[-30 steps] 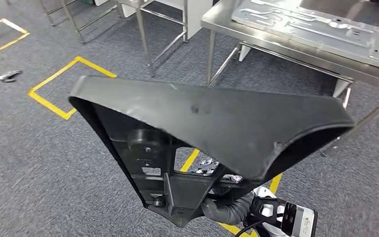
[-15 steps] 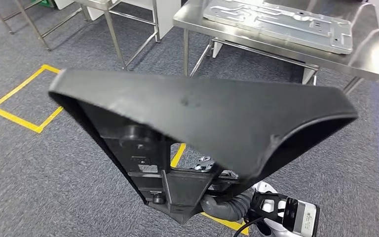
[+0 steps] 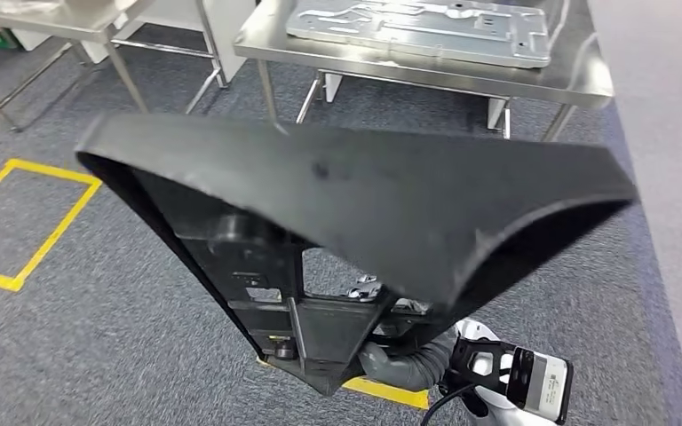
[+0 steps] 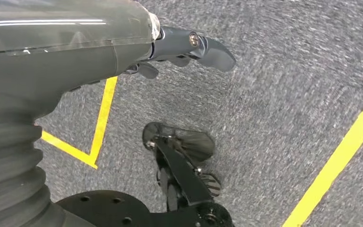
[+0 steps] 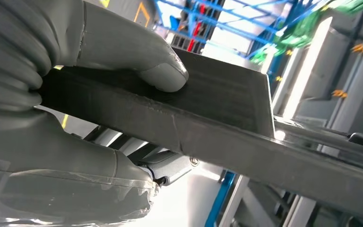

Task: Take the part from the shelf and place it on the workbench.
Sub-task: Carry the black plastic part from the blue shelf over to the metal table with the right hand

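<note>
Black plastic part (image 3: 355, 222) is held up before us, gripped in our right hand (image 5: 75, 94); the steel workbench (image 3: 577, 84) stands far ahead. Our left hand (image 4: 170, 52) hangs empty, fingers loosely apart.

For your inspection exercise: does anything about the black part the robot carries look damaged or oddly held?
The black part shows a small scuff on its top face. The right hand grips one edge, so it hangs tilted.

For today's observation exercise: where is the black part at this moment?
In the head view the black part is held up in mid-air over the grey carpet, short of the steel workbench; the right wrist view shows the right robot hand gripping its edge.
</note>
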Controlling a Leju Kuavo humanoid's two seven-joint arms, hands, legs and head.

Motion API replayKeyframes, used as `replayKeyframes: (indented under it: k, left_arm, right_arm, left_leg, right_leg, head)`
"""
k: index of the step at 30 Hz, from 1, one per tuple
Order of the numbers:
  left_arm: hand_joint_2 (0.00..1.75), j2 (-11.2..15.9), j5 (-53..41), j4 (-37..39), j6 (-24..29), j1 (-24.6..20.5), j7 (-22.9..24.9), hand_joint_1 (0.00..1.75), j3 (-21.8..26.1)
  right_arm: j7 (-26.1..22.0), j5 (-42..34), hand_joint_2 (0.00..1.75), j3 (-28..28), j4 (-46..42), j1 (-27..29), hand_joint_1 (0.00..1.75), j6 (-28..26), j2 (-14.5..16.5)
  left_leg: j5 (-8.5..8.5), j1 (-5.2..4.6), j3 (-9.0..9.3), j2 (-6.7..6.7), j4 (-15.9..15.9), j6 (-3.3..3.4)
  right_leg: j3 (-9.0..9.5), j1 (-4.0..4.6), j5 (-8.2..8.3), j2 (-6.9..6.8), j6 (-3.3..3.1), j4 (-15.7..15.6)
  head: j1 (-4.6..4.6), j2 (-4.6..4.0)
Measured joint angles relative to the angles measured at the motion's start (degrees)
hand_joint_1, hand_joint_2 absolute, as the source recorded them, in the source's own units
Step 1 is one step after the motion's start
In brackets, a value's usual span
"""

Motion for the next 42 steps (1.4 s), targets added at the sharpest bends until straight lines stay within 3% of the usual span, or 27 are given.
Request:
replayKeyframes:
  k: [2,3,4,6,7,9,11,13,14,16,18,21,24,25,27,28,29,30,32,34,37,39,40,42]
  left_arm:
    - [1.75,-0.01,0.02,0.00,-0.26,-0.05,0.00,0.00,0.03]
    - [1.75,-0.01,0.04,0.00,-0.40,-0.08,0.03,0.00,0.06]
    - [1.75,-0.02,0.09,0.00,-0.52,-0.14,0.05,0.00,0.12]
    - [1.75,-0.06,0.17,0.00,-0.76,-0.32,0.10,0.00,0.25]
    - [1.75,-0.15,0.20,-0.01,-0.84,-0.44,0.10,0.00,0.31]
    - [1.75,-0.35,0.21,-0.02,-0.97,-0.53,0.13,0.00,0.38]
    - [1.75,-0.41,0.19,-0.02,-1.09,-0.39,0.30,0.00,0.46]
    - [1.75,-0.40,0.13,-0.02,-1.43,-0.25,0.65,0.00,0.59]
    - [1.75,-0.40,0.08,-0.02,-1.71,-0.25,0.80,0.00,0.67]
    - [1.75,-0.44,-0.04,-0.02,-2.25,-0.33,0.97,0.00,0.81]
    - [1.75,-0.50,-0.10,-0.02,-2.71,-0.43,1.01,0.00,0.88]
    - [1.75,-0.55,-0.03,-0.02,-3.32,-0.50,1.01,0.00,1.01]
    - [1.75,-0.54,0.03,-0.02,-3.71,-0.53,0.95,0.00,1.25]
    - [1.75,-0.54,0.03,-0.02,-3.79,-0.51,0.93,0.00,1.32]
    - [1.75,-0.55,0.04,-0.02,-3.87,-0.40,0.94,0.00,1.40]
    - [1.75,-0.55,0.04,-0.02,-3.90,-0.27,0.95,0.00,1.42]
    - [1.75,-0.55,0.05,-0.02,-3.91,-0.14,0.96,0.00,1.43]
    - [1.75,-0.55,0.05,-0.02,-3.91,-0.02,0.96,0.00,1.44]
    - [1.75,-0.54,0.05,-0.02,-3.91,0.09,0.95,0.00,1.46]
    - [1.75,-0.52,0.05,-0.02,-3.91,0.06,0.94,0.00,1.53]
    - [1.75,-0.51,0.05,-0.02,-3.91,-0.12,0.95,0.00,1.62]
    - [1.75,-0.53,0.05,-0.02,-3.91,-0.14,0.95,0.00,1.65]
    - [1.75,-0.54,0.05,-0.02,-3.91,-0.16,0.94,0.00,1.66]
    - [1.75,-0.55,0.03,-0.02,-3.91,-0.14,0.91,0.00,1.69]
  right_arm:
    - [0.14,-0.04,1.75,0.01,0.08,-0.15,1.68,-0.01,0.00]
    - [0.21,-0.09,1.75,0.03,0.09,-0.27,1.68,-0.01,0.00]
    - [0.31,-0.16,1.75,0.05,0.11,-0.38,1.68,0.00,0.00]
    - [0.64,-0.32,1.75,0.10,0.14,-0.55,1.68,0.01,0.00]
    - [0.78,-0.39,1.75,0.13,0.15,-0.59,1.68,0.02,0.00]
    - [0.92,-0.52,1.75,0.20,0.19,-0.89,1.68,-0.01,0.00]
    - [1.06,-0.66,1.75,0.30,0.28,-1.24,1.68,-0.18,0.00]
    - [1.27,-0.56,1.75,0.40,0.46,-1.32,1.68,-0.83,0.00]
    - [1.38,-0.35,1.75,0.45,0.56,-1.32,1.68,-1.29,0.00]
    - [1.57,0.25,1.75,0.52,0.66,-1.33,1.68,-2.11,0.00]
    - [1.67,0.82,1.75,0.61,0.65,-1.35,1.68,-2.66,-0.01]
    - [1.49,1.36,1.75,0.72,0.65,-1.31,1.68,-3.15,-0.04]
    - [1.03,1.60,1.75,0.75,0.47,-1.23,1.68,-3.33,-0.08]
    - [0.92,1.63,1.75,0.76,0.41,-1.21,1.68,-3.40,-0.08]
    - [0.89,1.68,1.75,0.78,0.39,-1.11,1.68,-3.48,-0.07]
    - [0.91,1.73,1.75,0.80,0.40,-0.99,1.68,-3.49,-0.07]
    - [0.93,1.78,1.75,0.81,0.41,-0.88,1.68,-3.49,-0.07]
    - [0.94,1.82,1.75,0.84,0.41,-0.80,1.68,-3.50,-0.07]
    - [0.94,1.84,1.75,0.86,0.41,-0.74,1.68,-3.52,-0.07]
    - [0.93,1.84,1.75,0.89,0.42,-0.76,1.68,-3.56,-0.07]
    - [0.94,1.86,1.75,0.95,0.41,-0.79,1.68,-3.65,-0.08]
    - [0.93,1.86,1.75,0.96,0.37,-0.86,1.68,-3.69,-0.09]
    - [0.93,1.86,1.75,0.97,0.36,-0.92,1.68,-3.72,-0.09]
    - [0.91,1.96,1.75,0.98,0.36,-0.90,1.68,-3.78,-0.09]
  left_leg:
    - [4.23,0.05,2.81,-1.52,-7.51,0.43]
    - [5.19,0.05,3.93,-2.29,-10.17,0.65]
    - [5.42,0.00,4.57,-2.80,-11.64,0.89]
    - [5.23,-0.09,4.94,-2.42,-12.25,1.45]
    - [5.37,-0.04,5.06,-1.94,-12.50,1.81]
    - [5.60,0.16,5.36,-0.90,-13.02,2.56]
    - [5.54,0.06,5.52,0.14,-13.18,3.01]
    - [5.40,-0.02,5.56,0.99,-13.17,3.06]
    - [5.31,-0.02,5.62,1.30,-13.16,3.01]
    - [5.11,-0.01,5.95,1.72,-13.16,2.78]
    - [4.83,-0.15,6.26,1.85,-13.17,2.30]
    - [4.41,-0.23,6.63,2.12,-13.57,1.22]
    - [3.17,-0.13,6.81,1.69,-12.26,0.46]
    - [1.89,-0.08,5.67,1.19,-9.60,0.35]
    - [-1.15,-0.06,1.27,0.51,-1.54,0.26]
    - [-1.86,-0.06,-0.90,0.40,1.75,0.21]
    - [-1.33,-0.06,-2.18,0.38,3.00,0.22]
    - [0.44,-0.07,-2.26,0.38,1.83,0.29]
    - [5.54,-0.09,0.25,0.24,-5.45,0.70]
    - [7.75,-0.35,2.94,0.02,-11.40,1.23]
    - [6.91,-0.58,3.96,-0.03,-13.16,2.22]
    - [6.50,-0.42,4.77,-0.03,-13.61,2.90]
    - [6.25,-0.30,5.30,-0.03,-13.80,3.17]
    - [5.50,-0.31,6.22,0.03,-13.98,3.47]
  right_leg:
    - [0.13,0.11,-0.34,1.35,0.31,0.39]
    - [0.08,0.14,-0.46,1.96,0.57,0.56]
    - [-0.04,0.13,-0.51,2.46,0.87,0.67]
    - [-0.29,0.02,-0.42,3.39,1.54,0.60]
    - [-0.35,-0.01,-0.52,3.17,1.85,0.73]
    - [-1.50,0.08,-2.05,0.77,2.46,3.22]
    - [-4.82,-0.12,-5.26,-2.06,2.97,9.76]
    - [-7.91,-0.47,-6.99,-2.76,3.30,15.40]
    - [-8.10,-0.59,-6.34,-2.87,3.38,15.53]
    - [-5.27,-0.68,-2.75,-3.17,3.22,9.98]
    - [-1.54,-0.35,-0.38,-3.76,2.64,2.89]
    - [-0.23,0.19,-0.44,-3.83,1.61,0.04]
    - [1.25,-0.26,-0.38,-3.29,0.56,-1.27]
    - [1.87,-0.39,-0.43,-3.20,0.23,-1.62]
    - [2.51,-0.16,-0.90,-2.99,-0.22,-1.70]
    - [2.80,-0.02,-1.20,-2.78,-0.34,-1.68]
    - [3.15,0.10,-1.52,-2.52,-0.36,-1.66]
    - [3.61,0.18,-1.89,-2.25,-0.32,-1.63]
    - [4.78,0.23,-2.84,-1.87,-0.06,-1.60]
    - [5.53,0.36,-3.74,-1.61,0.46,-1.50]
    - [5.94,0.41,-4.20,-1.49,1.37,-1.26]
    - [5.24,0.32,-4.42,-1.90,2.01,0.67]
    - [3.90,0.23,-4.94,-2.17,2.36,3.00]
    - [-0.97,-0.03,-6.95,-2.57,2.93,10.13]
  head:
    - [0.00,0.00]
    - [0.01,0.00]
    - [0.02,0.00]
    - [0.02,-0.01]
    - [0.01,-0.01]
    - [0.35,0.00]
    - [0.70,-0.01]
    - [0.71,-0.01]
    - [0.71,-0.01]
    - [0.72,0.00]
    - [0.70,0.00]
    - [0.68,0.00]
    - [0.56,0.00]
    - [0.46,0.00]
    - [0.31,0.00]
    - [0.30,0.00]
    - [0.29,-0.01]
    - [0.28,-0.01]
    - [0.28,-0.01]
    - [0.28,0.00]
    - [0.25,0.00]
    - [0.33,0.00]
    - [0.39,0.00]
    - [0.50,0.00]
